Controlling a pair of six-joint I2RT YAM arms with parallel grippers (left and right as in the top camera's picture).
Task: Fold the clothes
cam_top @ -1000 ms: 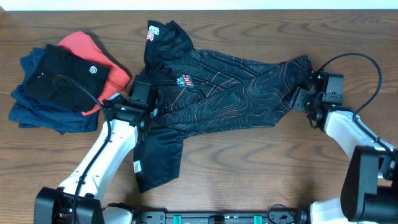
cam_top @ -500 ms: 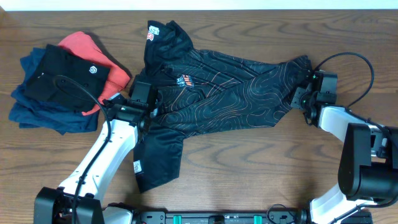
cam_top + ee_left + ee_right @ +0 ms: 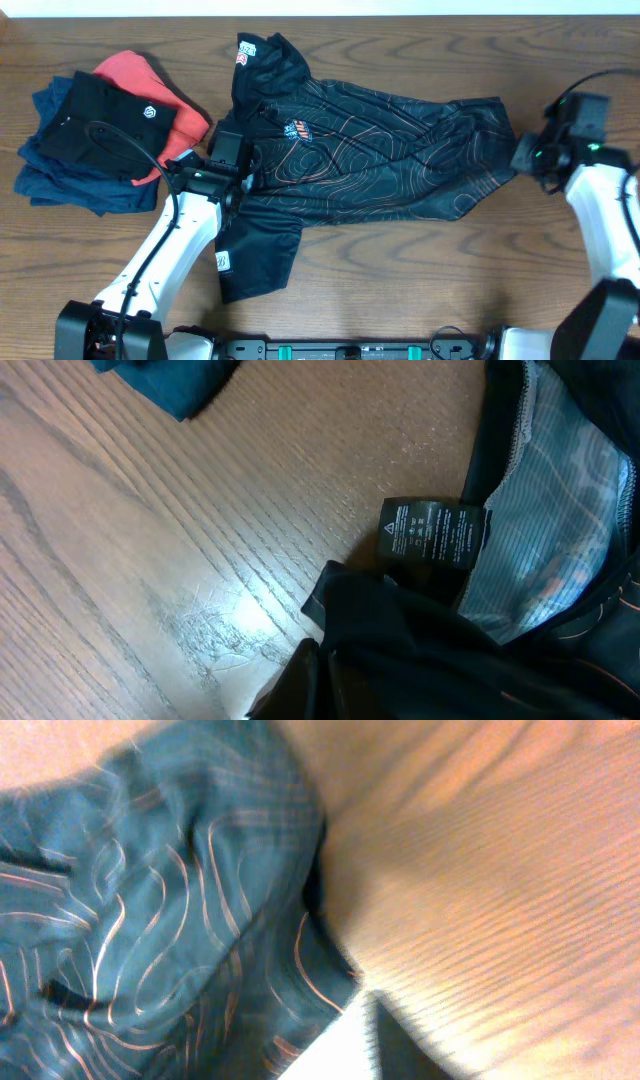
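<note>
The shirt [image 3: 370,150] lies in the middle of the table [image 3: 400,290]. It is black with thin orange and white wavy lines. It is spread out long, from left to right. One part points to the far side and has a small red and white badge [image 3: 247,52] on it. Another part hangs toward the near side, left of the middle, and has a small white mark [image 3: 224,262].

The left gripper [image 3: 238,170] is down on the left part of the shirt. In the left wrist view, a lump of black cloth [image 3: 420,660] is bunched up right at its tip. The fingers are pinched together. A black tag [image 3: 435,532] with tiny white words lies flat on the wood, just beside the pale, stripy inside of the shirt.

The right gripper [image 3: 527,158] is at the right edge of the shirt. The cloth comes to a point there and touches the gripper. Its fingers are a little open at that edge. The right wrist view is blurry. It shows the wavy-line cloth [image 3: 150,920] on the left and bare wood [image 3: 480,870] on the right.

Far off to the left is a pile of folded clothes, apart from the shirt. A black top [image 3: 100,125] with a small white sign lies on top. A red piece [image 3: 150,85] peeks out behind it, and dark blue clothes [image 3: 45,175] lie under it.
</note>
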